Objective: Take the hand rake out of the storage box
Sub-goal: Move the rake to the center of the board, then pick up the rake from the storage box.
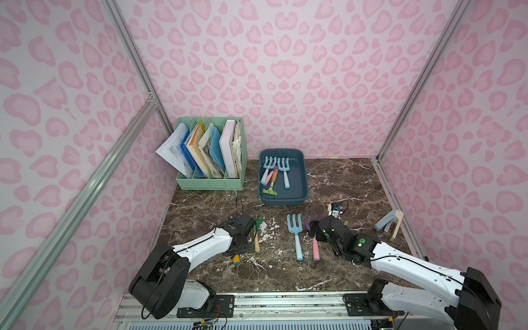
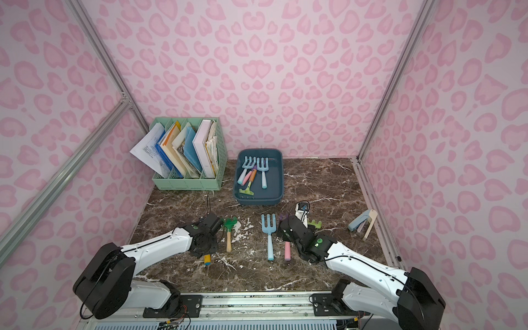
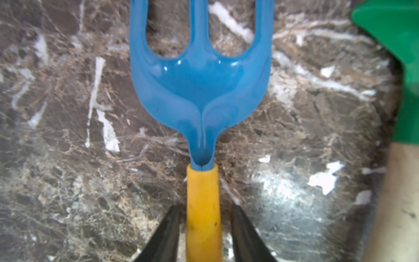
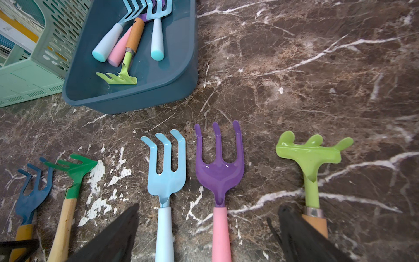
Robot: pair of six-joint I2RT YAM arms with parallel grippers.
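Straddling a blue rake (image 3: 201, 90), left gripper (image 3: 204, 206) open
Fingers (image 3: 167, 233) flank the yellow handle (image 3: 203, 192) (gaps both sides); right gripper (image 4: 208, 206) gapes wide.

Glossy blue rake head (image 3: 200, 90), smooth matt plastic storage box (image 4: 140, 99)

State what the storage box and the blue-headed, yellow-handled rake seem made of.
Storage box: likely moulded plastic; smooth teal walls, rounded corners.
Rake head: glossy blue coat with sharp highlights; painted metal or plastic.
Handle: matte yellow; material unclear.
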